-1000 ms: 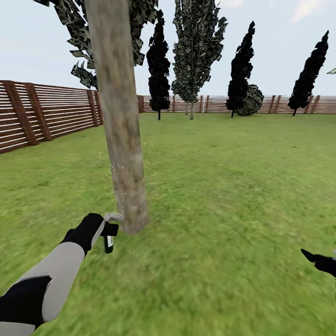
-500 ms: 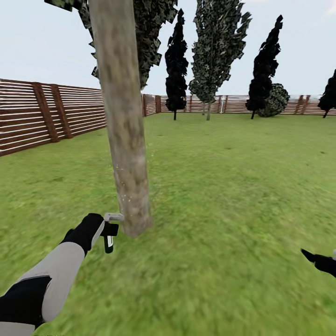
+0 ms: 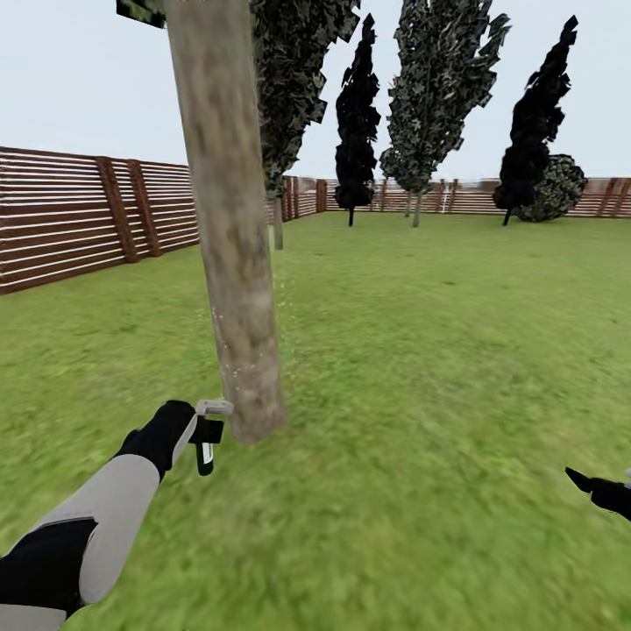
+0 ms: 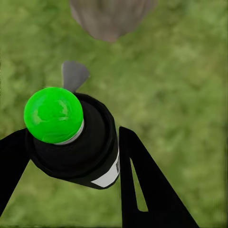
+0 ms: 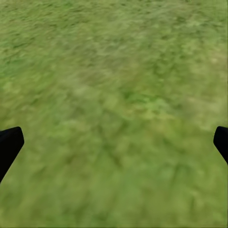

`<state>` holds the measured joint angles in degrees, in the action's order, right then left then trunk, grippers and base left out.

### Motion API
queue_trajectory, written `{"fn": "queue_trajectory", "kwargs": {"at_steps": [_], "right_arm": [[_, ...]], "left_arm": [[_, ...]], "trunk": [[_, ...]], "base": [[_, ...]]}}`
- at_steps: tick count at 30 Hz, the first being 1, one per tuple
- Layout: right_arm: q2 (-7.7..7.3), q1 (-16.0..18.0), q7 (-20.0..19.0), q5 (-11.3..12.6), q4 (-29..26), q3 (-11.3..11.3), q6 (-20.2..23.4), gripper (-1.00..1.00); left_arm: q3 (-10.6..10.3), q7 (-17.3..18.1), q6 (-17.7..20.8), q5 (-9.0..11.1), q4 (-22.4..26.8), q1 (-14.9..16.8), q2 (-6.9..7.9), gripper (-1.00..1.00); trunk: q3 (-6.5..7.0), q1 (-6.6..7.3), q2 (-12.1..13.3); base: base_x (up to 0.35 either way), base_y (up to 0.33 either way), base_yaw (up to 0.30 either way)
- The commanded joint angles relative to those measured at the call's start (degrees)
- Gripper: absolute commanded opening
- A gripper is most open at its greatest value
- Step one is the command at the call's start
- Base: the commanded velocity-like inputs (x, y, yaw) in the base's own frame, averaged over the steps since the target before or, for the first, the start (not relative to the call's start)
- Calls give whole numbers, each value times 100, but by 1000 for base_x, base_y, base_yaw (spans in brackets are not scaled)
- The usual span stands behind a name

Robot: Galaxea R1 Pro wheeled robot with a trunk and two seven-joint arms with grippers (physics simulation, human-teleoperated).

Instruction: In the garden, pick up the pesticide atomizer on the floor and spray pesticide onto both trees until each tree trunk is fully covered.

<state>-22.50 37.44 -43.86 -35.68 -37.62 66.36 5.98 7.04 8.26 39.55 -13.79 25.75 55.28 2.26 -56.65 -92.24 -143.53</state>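
Nearest to me, my left gripper (image 3: 203, 436) is clamped around the pesticide atomizer (image 3: 207, 443); in the left wrist view the two black fingers (image 4: 142, 190) flank the bottle's dark body (image 4: 80, 147), with its bright green cap (image 4: 53, 115) facing the camera and the grey nozzle (image 4: 74, 74) pointing away toward the bark. In the head view the bottle hangs with its long axis roughly upright, the pale spray head (image 3: 214, 407) at the top and aimed sideways at the tree trunk (image 3: 232, 245).

That is the relation that matters: the trunk stands just beside the nozzle, on the far side of the bottle from my wrist, and the spray head sits down near the flared base. The trunk's own long axis runs up and out of the top of the head view, leaning slightly, so I judge the coming move to be a climb along that axis with the nozzle kept facing the bark (a few pale specks show on the lower bark, though I cannot tell how much of it is covered).

My right gripper (image 3: 600, 491) is well off to the other side, low over bare lawn (image 3: 438, 394); the right wrist view shows its fingertips (image 5: 9, 145) spread wide with only grass between them. The left arm is plainly the nearer one.

Farther out, the slatted wooden fence (image 3: 79, 228) rings the grass, and dark narrow conifers (image 3: 358, 123) stand along the back.
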Motion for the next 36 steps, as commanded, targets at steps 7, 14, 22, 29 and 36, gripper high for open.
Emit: {"fn": "queue_trajectory", "kwargs": {"at_steps": [7, 14, 22, 29, 36], "right_arm": [[0, 0, -4, 0, 0, 0, 1, 100], [0, 0, 0, 0, 0, -1, 3, 100], [1, 0, -4, 0, 0, 0, 4, 100], [1, 0, -5, 0, 0, 0, 6, 100], [0, 0, -1, 0, 0, 0, 8, 100]], "left_arm": [[11, 14, -457, 4, 7, -102, 7, -100], [-6, 9, 1445, -153, 1994, 20, 215, -100], [-395, 313, 1669, -343, 1567, 1742, 310, -100], [-542, 734, 1670, -343, 783, 2521, 299, -100], [-1592, 1954, 1654, -369, 471, 2531, 300, -100]], "trunk": [[0, 0, 0], [0, 0, 0], [0, 0, 0], [0, 0, 0], [0, 0, 0]], "base": [[0, -221, 180], [0, -5, 4], [0, 0, 0], [0, 0, 0], [0, 0, 0]]}}
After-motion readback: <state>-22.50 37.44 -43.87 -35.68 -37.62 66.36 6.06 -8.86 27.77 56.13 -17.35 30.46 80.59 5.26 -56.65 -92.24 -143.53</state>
